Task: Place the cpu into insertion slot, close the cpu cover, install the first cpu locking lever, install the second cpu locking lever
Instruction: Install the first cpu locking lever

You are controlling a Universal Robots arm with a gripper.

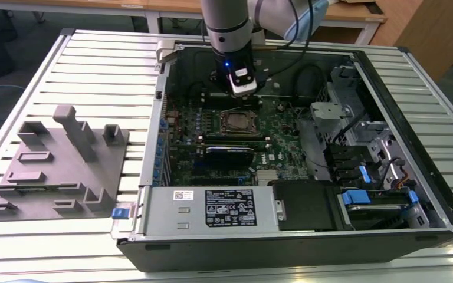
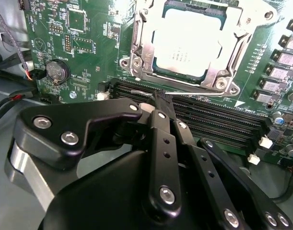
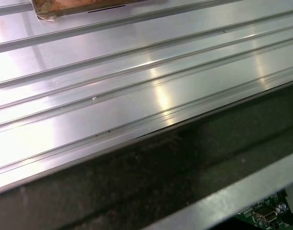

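Nearest the camera in the exterior view, the grey power box (image 1: 210,207) sits along the near edge of the open computer case (image 1: 415,233). The case lies on the slatted metal counter (image 1: 92,53). A grey holder tray (image 1: 53,165) rests on the same counter, close beside the case on the exterior view's left. Farther in, on the green board (image 1: 278,156), a long black card (image 1: 228,154) lies just on the near side of the slot (image 1: 238,122).

The chip (image 2: 184,43) lies flat in that slot, its pale metal top showing in the second wrist view. So I judge the first step done. The cover (image 2: 141,48), a thin silver frame, looks folded down around the chip's edges, so the second step seems done too.

The levers are what is left, as far as I can judge. A thin silver lever (image 2: 184,93) runs between the slot and the long memory slots (image 2: 213,122). I cannot tell whether it is latched.

My jaws hang just beyond the slot, toward the far wall of the case. They are drawn together, and my fingertips (image 2: 159,106) meet right at that lever. I cannot tell whether they pinch it or only touch it.
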